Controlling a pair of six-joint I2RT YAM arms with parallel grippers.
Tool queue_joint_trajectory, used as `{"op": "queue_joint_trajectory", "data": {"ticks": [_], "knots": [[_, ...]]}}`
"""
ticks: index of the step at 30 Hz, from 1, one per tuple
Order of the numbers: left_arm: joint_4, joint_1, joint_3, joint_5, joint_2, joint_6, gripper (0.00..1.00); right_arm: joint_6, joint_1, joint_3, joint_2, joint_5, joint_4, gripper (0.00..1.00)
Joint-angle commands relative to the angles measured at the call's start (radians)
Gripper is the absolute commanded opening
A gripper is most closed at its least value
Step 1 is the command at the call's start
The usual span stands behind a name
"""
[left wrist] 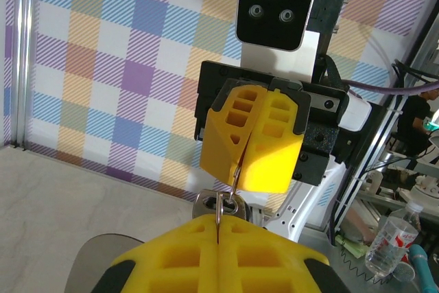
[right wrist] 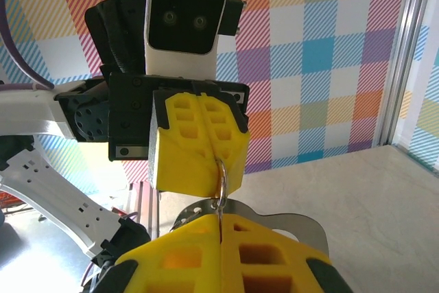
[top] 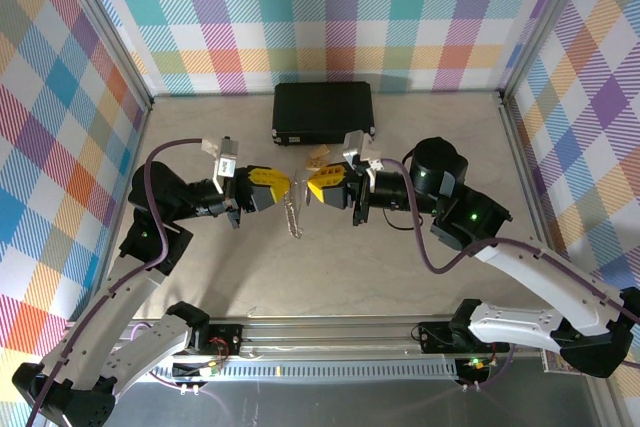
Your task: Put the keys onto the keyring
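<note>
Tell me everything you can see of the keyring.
The keyring is shiny silver metal: a thin wire ring with a chain hanging from it. It is held by the left gripper alone, shut on it. From above it shows as a thin strip with a toothed or beaded edge, hanging below the fingertips.

Black case (top: 323,113) flat at table (top: 400,267) far edge; small tan piece (top: 318,156) just before it; plaid walls (top: 330,17) around.
</note>
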Motion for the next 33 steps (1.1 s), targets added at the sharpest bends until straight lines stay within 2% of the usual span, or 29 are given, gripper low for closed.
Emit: {"op": "queue_joint_trajectory", "data": {"ticks": [1, 19, 22, 27, 33], "knots": [[0.019, -0.006, -0.008, -0.003, -0.004, 0.028, 0.0, -0.018, 0.01, 0.033, 0.008, 0.022, 0.032, 0.0], [-0.016, -0.009, -0.026, -0.007, -0.008, 0.061, 0.0, -0.017, 0.015, 0.053, 0.039, 0.022, 0.032, 0.0], [-0.108, -0.012, -0.015, -0.044, -0.023, 0.156, 0.0, -0.025, 0.015, 0.052, 0.028, 0.033, 0.005, 0.0], [-0.382, -0.033, 0.052, -0.091, -0.036, 0.432, 0.0, -0.058, 0.015, 0.057, 0.006, 0.014, -0.08, 0.0], [-0.403, -0.038, 0.061, -0.06, -0.042, 0.479, 0.0, -0.102, 0.015, 0.044, -0.012, -0.028, -0.124, 0.0]]}}
